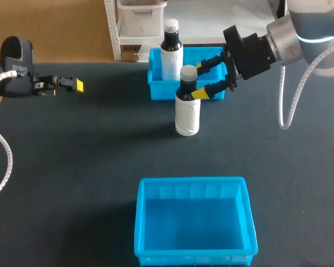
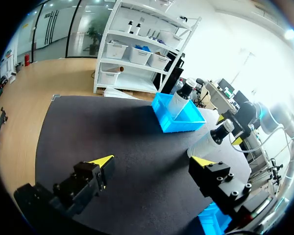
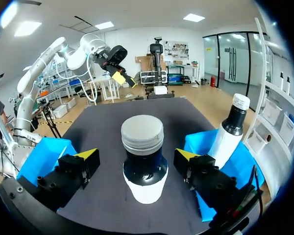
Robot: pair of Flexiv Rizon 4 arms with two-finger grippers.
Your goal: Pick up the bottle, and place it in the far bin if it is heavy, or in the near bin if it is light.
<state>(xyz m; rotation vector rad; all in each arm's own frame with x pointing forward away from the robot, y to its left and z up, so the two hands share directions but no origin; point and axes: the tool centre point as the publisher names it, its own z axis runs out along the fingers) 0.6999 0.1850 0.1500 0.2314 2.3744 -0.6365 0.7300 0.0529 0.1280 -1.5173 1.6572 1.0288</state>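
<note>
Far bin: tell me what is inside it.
One white bottle with a black neck stands upright near the far bin's left wall. The front wall hides its base, and the right gripper covers part of the floor.

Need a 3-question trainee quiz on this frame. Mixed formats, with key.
1. True or false: the near bin holds a bottle.
2. How is the right end effector placed? A) shut, holding nothing B) open around the neck of the standing bottle C) shut on the near bin's rim
3. Fill in: a second bottle stands in the ____ bin.
Key: 1 false; 2 B; 3 far.
</note>
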